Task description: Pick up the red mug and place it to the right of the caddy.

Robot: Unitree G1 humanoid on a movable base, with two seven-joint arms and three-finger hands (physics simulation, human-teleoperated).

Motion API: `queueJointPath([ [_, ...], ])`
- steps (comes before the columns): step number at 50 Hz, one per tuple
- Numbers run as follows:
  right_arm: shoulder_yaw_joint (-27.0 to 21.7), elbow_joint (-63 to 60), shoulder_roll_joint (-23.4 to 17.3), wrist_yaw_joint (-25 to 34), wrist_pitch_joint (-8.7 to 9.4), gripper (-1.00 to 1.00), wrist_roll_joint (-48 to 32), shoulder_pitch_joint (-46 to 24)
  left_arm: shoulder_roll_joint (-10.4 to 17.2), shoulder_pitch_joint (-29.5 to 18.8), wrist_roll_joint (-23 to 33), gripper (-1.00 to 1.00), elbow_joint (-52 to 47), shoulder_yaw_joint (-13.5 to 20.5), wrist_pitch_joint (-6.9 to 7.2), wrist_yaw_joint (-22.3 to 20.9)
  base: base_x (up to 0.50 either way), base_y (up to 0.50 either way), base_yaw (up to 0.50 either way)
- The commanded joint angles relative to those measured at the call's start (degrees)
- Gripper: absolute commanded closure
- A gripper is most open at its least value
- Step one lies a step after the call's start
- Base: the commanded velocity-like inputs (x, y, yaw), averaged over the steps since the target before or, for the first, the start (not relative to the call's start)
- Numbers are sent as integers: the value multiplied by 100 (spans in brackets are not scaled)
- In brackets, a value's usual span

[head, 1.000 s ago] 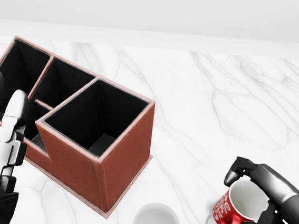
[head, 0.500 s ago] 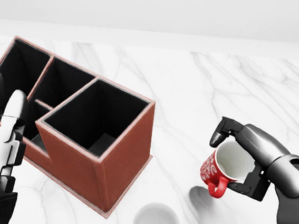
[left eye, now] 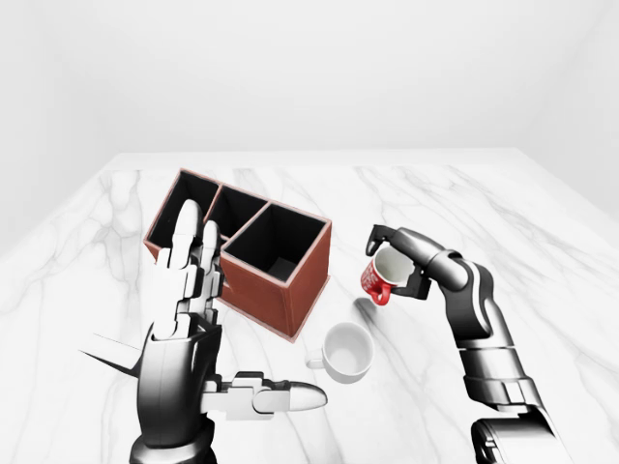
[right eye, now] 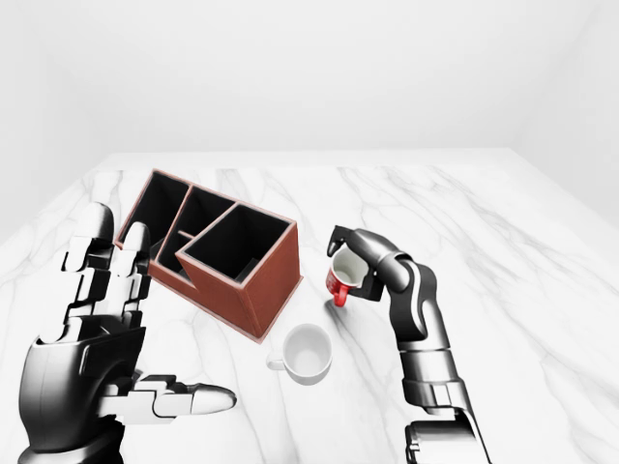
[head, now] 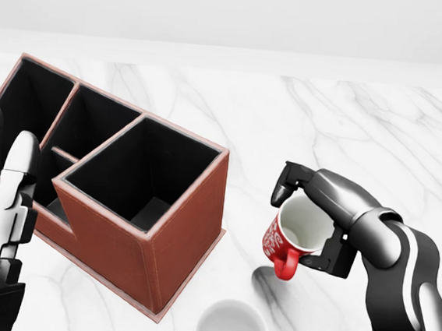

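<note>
My right hand (head: 309,221) is shut on the red mug (head: 292,236), which has a white inside and white lettering. It holds the mug tilted above the marble table, handle down, a short way right of the caddy (head: 184,224). The caddy is a red-brown box with several black compartments. The mug also shows in the left-eye view (left eye: 383,275). My left hand (left eye: 189,329) is raised at the left with its fingers spread, open and empty.
A white mug (head: 230,329) stands on the marble table (head: 350,123) below the caddy's right corner, left of and below the red mug. The red mug casts a shadow (head: 266,282) on the table beneath it.
My right hand has lifted the red mug and carried it up and to the left, closer to the caddy. The left hand and the camera have not moved.
</note>
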Motion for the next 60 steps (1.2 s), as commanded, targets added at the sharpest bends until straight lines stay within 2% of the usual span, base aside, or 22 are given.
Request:
queueJointPath([
  [1,233,604,237,-159,0,100,-195,-446,19,-341,-58,-100,1,70,0,97,0,0,0],
  [3,245,640,326,-307,0,100,-138,-504,9,-343,-61,-100,1,81,0,87,0,0,0],
  [18,432,657,522,-352,0,100,-284,-346,-76,-276,-22,-100,1,118,0,-6,0,0,0],
  [28,426,907,541,-509,0,100,-231,-320,-152,-267,-33,-100,1,202,0,-98,0,0,0],
  [37,392,1004,526,-596,0,100,-130,-425,-137,-276,4,-100,1,145,0,-72,0,0,0],
  [42,479,776,552,-460,0,100,-195,-369,-112,-271,7,-100,1,112,0,-43,0,0,0],
  [60,562,924,703,-553,0,100,-355,-415,-162,-249,6,-100,1,162,0,-109,0,0,0],
])
